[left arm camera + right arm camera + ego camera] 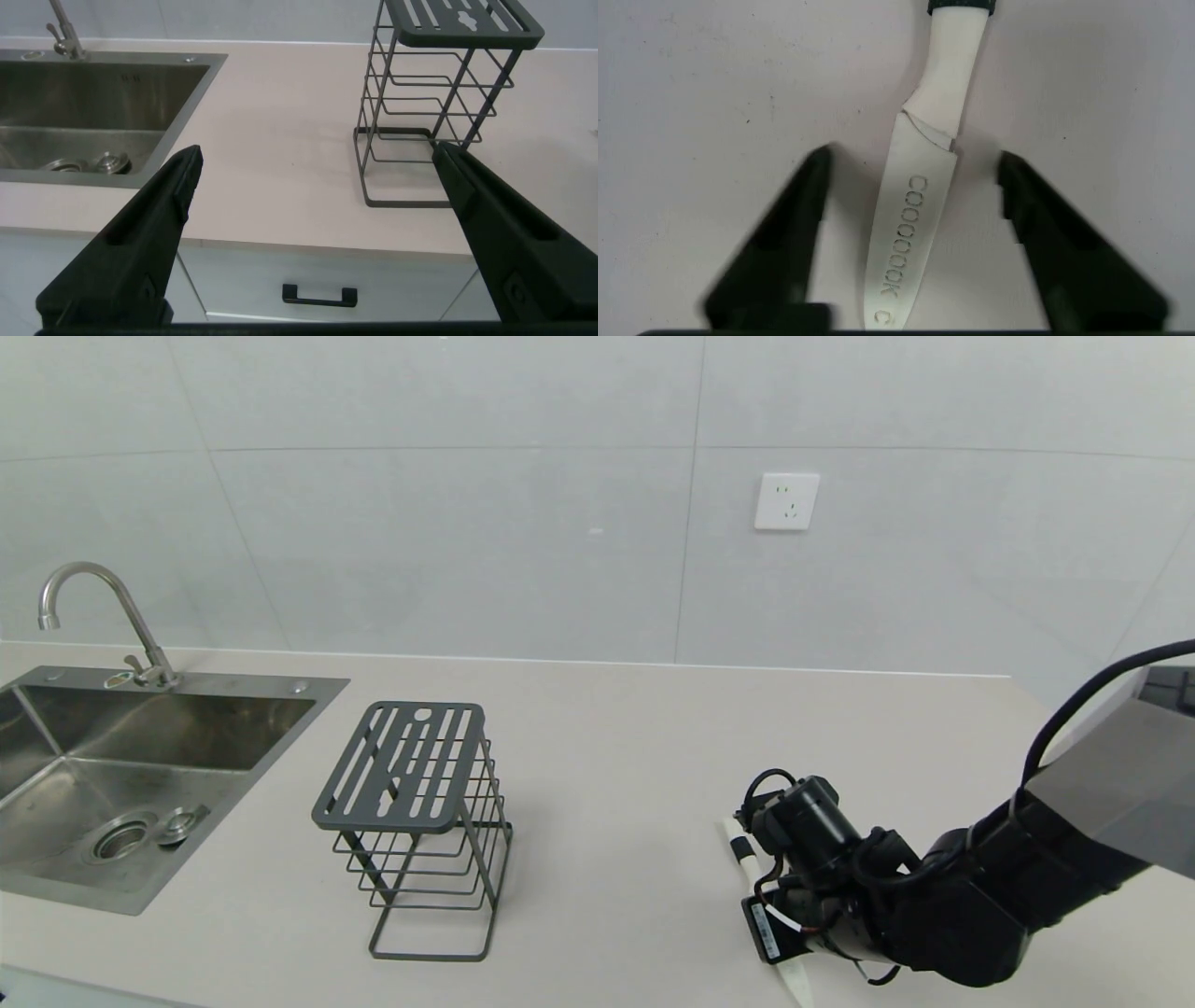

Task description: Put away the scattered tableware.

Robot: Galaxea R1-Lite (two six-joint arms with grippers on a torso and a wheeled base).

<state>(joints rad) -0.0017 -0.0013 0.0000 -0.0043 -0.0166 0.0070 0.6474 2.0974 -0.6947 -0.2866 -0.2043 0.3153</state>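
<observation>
White knife [910, 233] lies flat on counter [607, 756], near right part; small stamped print along blade. Right gripper [915, 161] straddles blade, jaws closing, clear of it. Left gripper [318, 154] released, at counter's near edge. Wire rack [411, 775] mid-counter, sink [168, 728] left.

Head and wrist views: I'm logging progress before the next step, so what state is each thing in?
Knife: flat on the counter, ungripped.
Right gripper: fingers closing, straddling the knife.
Left gripper: fingers open, holding nothing.
Rack: upright, no tableware in it.
Faucet: no water running.
</observation>
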